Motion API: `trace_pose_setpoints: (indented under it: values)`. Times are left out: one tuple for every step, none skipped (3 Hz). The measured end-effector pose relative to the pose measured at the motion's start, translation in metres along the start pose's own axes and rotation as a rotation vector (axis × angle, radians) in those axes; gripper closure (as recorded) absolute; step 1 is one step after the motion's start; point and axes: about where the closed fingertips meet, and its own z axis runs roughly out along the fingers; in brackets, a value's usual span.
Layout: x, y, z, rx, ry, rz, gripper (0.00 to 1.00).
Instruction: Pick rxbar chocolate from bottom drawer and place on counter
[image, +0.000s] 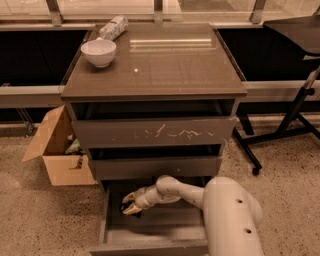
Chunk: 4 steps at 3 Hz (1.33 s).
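Rxbar chocolate (123, 207) sits far-left in bottom drawer (160, 222). Gripper (130, 204) is right on it, fingers shut, bar apparently clamped between them. Risk imo: flat wrapper slips off tips, or arm clips middle drawer (155, 167) when lifting.

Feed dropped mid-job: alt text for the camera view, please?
The gripper is inside the open bottom drawer, at a small dark object that may be the rxbar chocolate. On the counter above sit a white bowl and a white-and-grey packet, at its far left corner.
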Motion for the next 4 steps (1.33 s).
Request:
trace_pose_setpoints:
  values:
    - [-0.026, 0.002, -0.042, -0.016, -0.039, -0.116, 1.00]
    - [-0.026, 0.002, -0.042, -0.016, -0.039, -0.116, 1.00]
    - [-0.045, 0.006, -0.053, -0.007, -0.037, -0.151, 1.00]
    - [-0.100, -0.001, -0.100, 0.067, 0.002, -0.232, 1.00]
